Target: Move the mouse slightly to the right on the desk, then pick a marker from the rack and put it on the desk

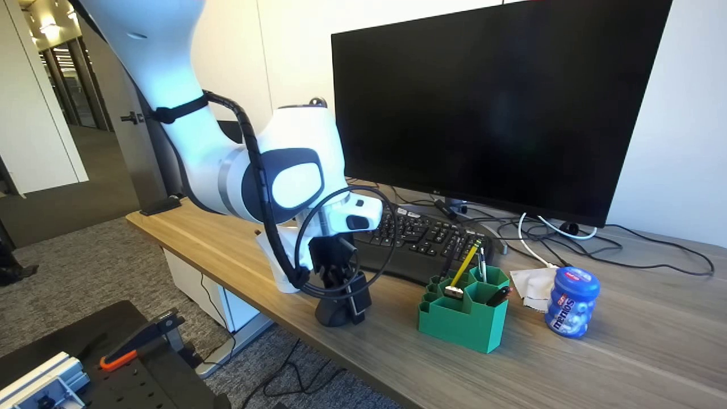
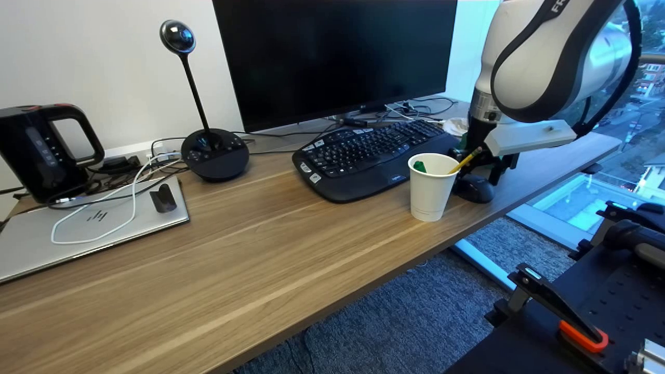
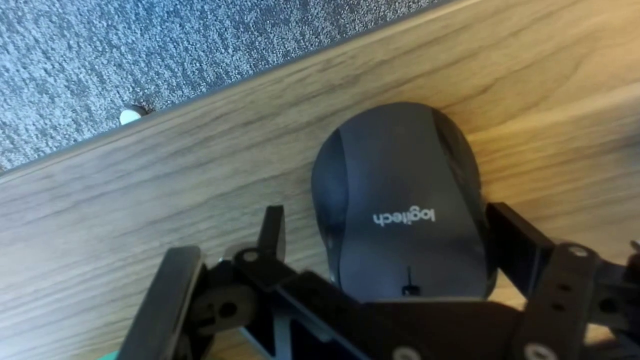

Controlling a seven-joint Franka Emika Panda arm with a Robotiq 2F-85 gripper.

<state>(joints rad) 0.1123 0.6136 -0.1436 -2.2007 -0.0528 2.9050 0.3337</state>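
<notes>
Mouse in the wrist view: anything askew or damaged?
Slightly askew: the mouse sits off-centre within the open gripper, one finger apparently against its side, bare desk showing between it and the other finger. No damage on what shows.

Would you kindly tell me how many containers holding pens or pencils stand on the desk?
2: the cup, near the mouse, and the rack, near the jar and apart from it. Others might be hidden behind the arm.
</notes>
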